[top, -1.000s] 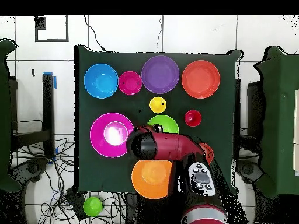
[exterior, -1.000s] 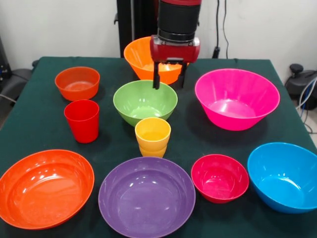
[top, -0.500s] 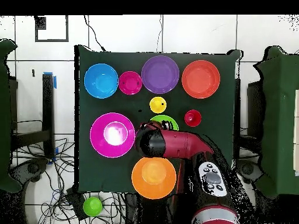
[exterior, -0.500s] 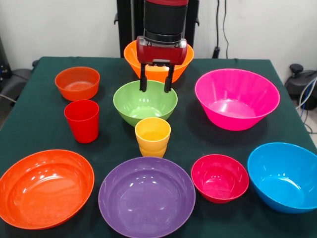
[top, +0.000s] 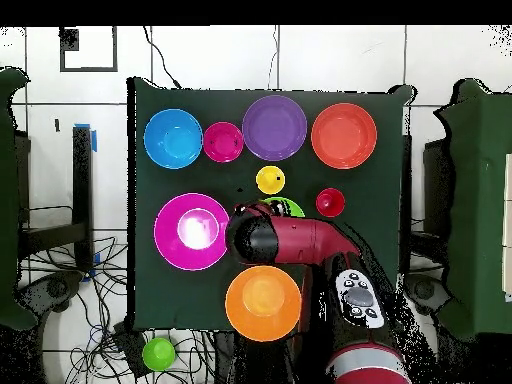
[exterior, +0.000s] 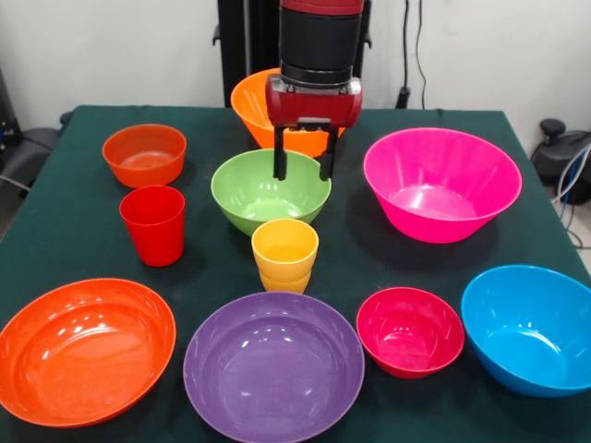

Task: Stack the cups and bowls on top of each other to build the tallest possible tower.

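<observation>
My gripper [exterior: 302, 166] hangs open and empty over the far right part of the green bowl [exterior: 263, 192], fingertips about level with its rim. Just in front of that bowl stands the yellow cup [exterior: 284, 254]; the red cup [exterior: 152, 224] is to its left. A small orange bowl [exterior: 144, 154] sits at the back left and a light orange bowl [exterior: 251, 103] shows behind the gripper. In the overhead view the arm's wrist [top: 250, 235] covers the gripper and most of the green bowl [top: 291, 208]. No tower stands; every vessel is apart.
A magenta bowl [exterior: 441, 183] sits right of the gripper. Along the near edge are the orange-red bowl [exterior: 83, 349], purple bowl [exterior: 273, 365], crimson bowl [exterior: 409, 330] and blue bowl [exterior: 528, 328]. A green object [top: 158, 353] lies on the floor beyond the table.
The gripper swung left over the green bowl, then came back a little to the right and lower. It stayed open. No cup or bowl moved.
</observation>
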Available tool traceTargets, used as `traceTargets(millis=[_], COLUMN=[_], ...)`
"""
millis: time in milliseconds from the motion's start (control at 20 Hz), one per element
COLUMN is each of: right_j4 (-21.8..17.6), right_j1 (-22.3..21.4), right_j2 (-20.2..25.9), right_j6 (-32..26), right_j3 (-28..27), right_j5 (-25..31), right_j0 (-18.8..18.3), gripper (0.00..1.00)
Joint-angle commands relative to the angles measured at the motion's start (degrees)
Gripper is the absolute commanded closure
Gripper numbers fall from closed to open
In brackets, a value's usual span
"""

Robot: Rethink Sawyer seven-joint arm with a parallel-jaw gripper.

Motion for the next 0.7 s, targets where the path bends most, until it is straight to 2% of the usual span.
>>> traceTargets(millis=[50, 350, 700], right_j4=[-2.6, -2.6, -3.4], right_j1=[1.3, 2.4, 4.5], right_j2=[5.3, 3.9, 2.9], right_j6=[-0.9, 0.2, 0.5], right_j3=[-6.0, -8.1, -9.5], right_j5=[8.0, 8.0, 6.0], right_j0=[1.8, 4.1, 4.4], gripper=[0.0, 0.0, 0.0])
